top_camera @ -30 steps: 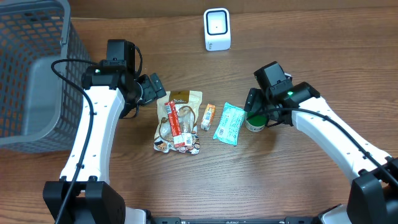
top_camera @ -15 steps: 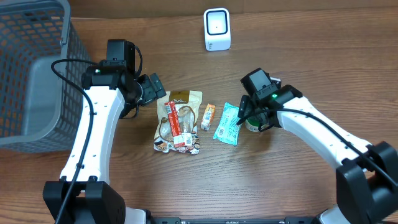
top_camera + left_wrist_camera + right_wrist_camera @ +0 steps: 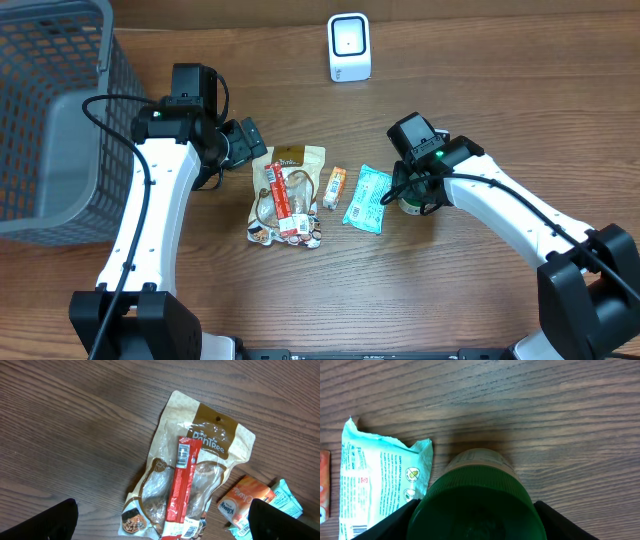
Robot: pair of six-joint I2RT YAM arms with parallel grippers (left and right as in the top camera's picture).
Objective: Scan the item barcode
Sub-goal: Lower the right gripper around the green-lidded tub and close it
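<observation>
Right claw (image 3: 477, 527): poised over the green-capped bottle (image 3: 477, 495), with one of its fingers (image 3: 400, 522) at 9 o'clock of the cap and the other at 3 o'clock. In the wrist view both sit hard against the cap's edge. I cannot tell whether they press on it or merely flank it. Left claw (image 3: 162, 522): released, spread wide, holding nothing, hovering over the brown pouch (image 3: 210, 440).

Location of item. The bottle stands upright on the bench (image 3: 500, 80), at the 3 o'clock end of the row of goods. It is just beside the teal packet (image 3: 368, 198), whose corner lies near its base at 9 o'clock. The scanner (image 3: 349, 47) stands at 12 o'clock on the bench, well apart, roughly at 11 o'clock from the bottle. No barcode shows on the bottle in any view; I judge it sits on the side wall, hidden under the cap.

Step in hand, as I judge it: securing the bottle for the carry to the scanner.

Recommendations:
- Centre the cap between my fingers so both meet it together; an uneven touch could tip the bottle toward the packet.
- The cap is round, so grip squarely across its widest line, and firmly.
- Lift straight up before travelling, clear of the teal packet.
- At the scanner, expect to tilt and turn the bottle until its code faces the window.
- The left claw should keep off the pouch, the red stick (image 3: 182, 485) and the orange sachet (image 3: 245, 500).
</observation>
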